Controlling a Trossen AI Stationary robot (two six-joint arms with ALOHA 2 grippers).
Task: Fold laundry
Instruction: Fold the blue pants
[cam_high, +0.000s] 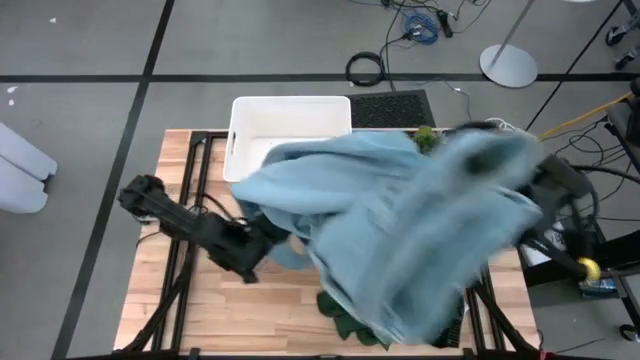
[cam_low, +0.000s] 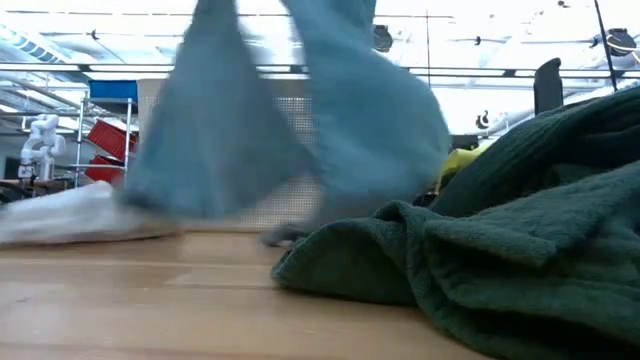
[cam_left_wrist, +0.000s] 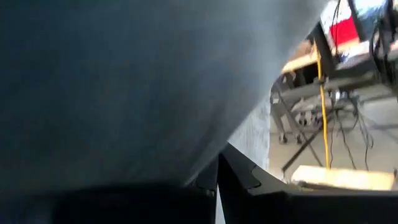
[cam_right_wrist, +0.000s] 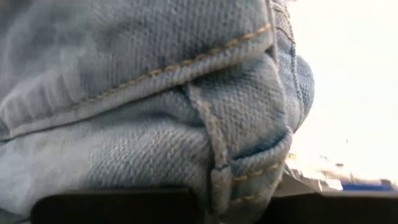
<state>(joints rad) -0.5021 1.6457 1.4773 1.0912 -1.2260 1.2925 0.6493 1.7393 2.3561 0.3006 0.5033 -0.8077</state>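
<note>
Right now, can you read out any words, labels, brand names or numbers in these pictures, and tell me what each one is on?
None can be read.
Light blue garment: only stitched seams close up in the right wrist view, no tag or print showing.
White tub: plain, no label visible.
Dark green cloth: no label visible.
Red bins and blue panel in the room behind: any marking is too small and blurred to read.

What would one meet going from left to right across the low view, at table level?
Pale crumpled cloth → hanging light blue denim garment → bit of yellow-green plant → heaped dark green towel.
</note>
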